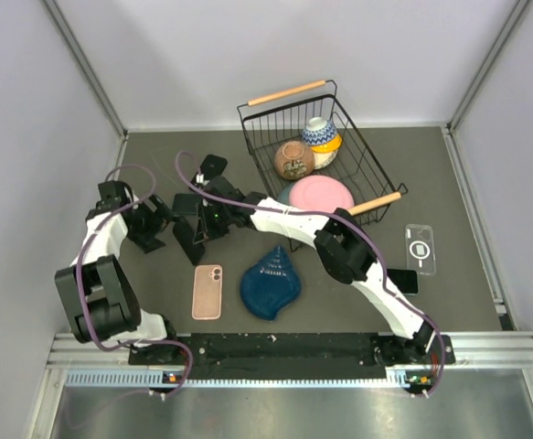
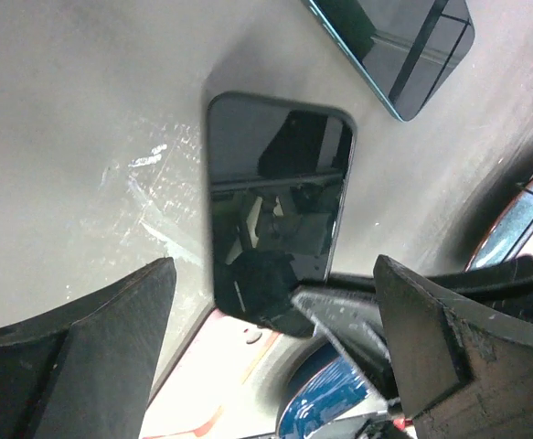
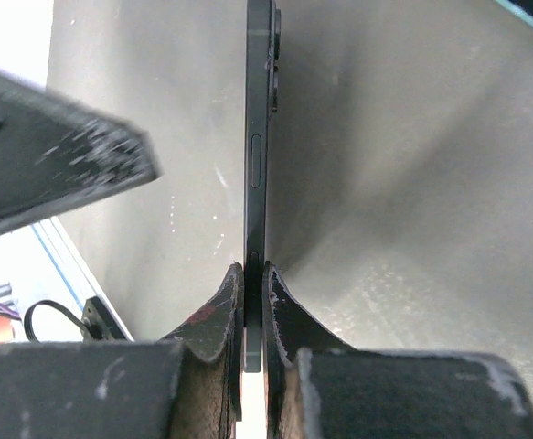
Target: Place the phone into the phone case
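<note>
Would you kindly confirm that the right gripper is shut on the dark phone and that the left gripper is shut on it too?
Not quite. The right gripper is indeed shut on the dark phone, but the left gripper is open: its fingers stand wide apart on either side of the phone rather than clamping it. The left wrist view shows this.

We see two arms with white shells and black joint housings, the left arm [image 1: 97, 242] at the lower left of the frame and the right arm [image 1: 385, 293] at the lower right. A purple cable [image 1: 178, 172] trails along each. In our wrist views, the black fingers [image 3: 207, 325] look scuffed and chipped.
</note>
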Controlling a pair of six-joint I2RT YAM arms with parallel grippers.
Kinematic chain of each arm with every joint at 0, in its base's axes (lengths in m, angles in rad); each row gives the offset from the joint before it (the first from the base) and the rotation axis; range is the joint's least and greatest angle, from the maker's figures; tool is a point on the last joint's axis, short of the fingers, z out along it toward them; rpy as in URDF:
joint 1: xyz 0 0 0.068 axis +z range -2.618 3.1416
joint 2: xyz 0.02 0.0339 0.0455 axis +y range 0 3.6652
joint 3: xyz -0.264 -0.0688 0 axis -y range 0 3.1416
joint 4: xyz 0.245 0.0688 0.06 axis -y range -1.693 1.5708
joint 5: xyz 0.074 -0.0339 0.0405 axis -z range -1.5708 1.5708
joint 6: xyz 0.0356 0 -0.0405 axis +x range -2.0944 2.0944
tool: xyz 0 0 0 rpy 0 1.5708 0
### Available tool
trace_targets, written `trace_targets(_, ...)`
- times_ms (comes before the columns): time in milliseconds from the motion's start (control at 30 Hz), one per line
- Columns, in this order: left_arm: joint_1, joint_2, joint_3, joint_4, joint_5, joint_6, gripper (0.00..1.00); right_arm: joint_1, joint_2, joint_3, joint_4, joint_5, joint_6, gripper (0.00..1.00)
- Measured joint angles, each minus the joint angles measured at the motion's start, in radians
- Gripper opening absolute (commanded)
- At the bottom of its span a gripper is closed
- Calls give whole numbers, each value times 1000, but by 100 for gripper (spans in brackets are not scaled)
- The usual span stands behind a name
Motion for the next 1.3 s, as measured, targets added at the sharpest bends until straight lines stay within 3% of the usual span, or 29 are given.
trace_targets(433,-74,-103,-187,-70,-3,35,71,-103,-33,-21,-21,-3,10,0)
trace_targets(533,-140,-100,-190,-103,-10,36,70,-124,-59,-20,-37,-5,10,0)
trace_targets(633,-195,-63,-171,-124,-47,37,62,-143,-93,-19,-48,-5,9,0)
trace_targets(767,-205,-15,-164,-130,-95,38,53,-159,-135,-11,-60,2,8,0)
trace_targets(900,-220,16,-163,-135,-153,38,52,-163,-168,-11,-63,8,9,0)
trace_targets(1000,-261,33,-148,-139,-184,39,35,-163,-187,-11,-68,14,6,0)
trace_targets(1033,-270,39,-141,-141,-188,39,24,-163,-193,-11,-69,17,4,0)
trace_targets(1100,-283,50,-127,-143,-186,37,15,-163,-207,-11,-72,23,-3,0)
trace_targets(1133,-289,53,-121,-144,-188,37,4,-163,-215,-13,-76,25,-8,0)
trace_targets(1300,-287,61,-81,-182,-227,37,0,-161,-273,-62,-81,27,-21,0)
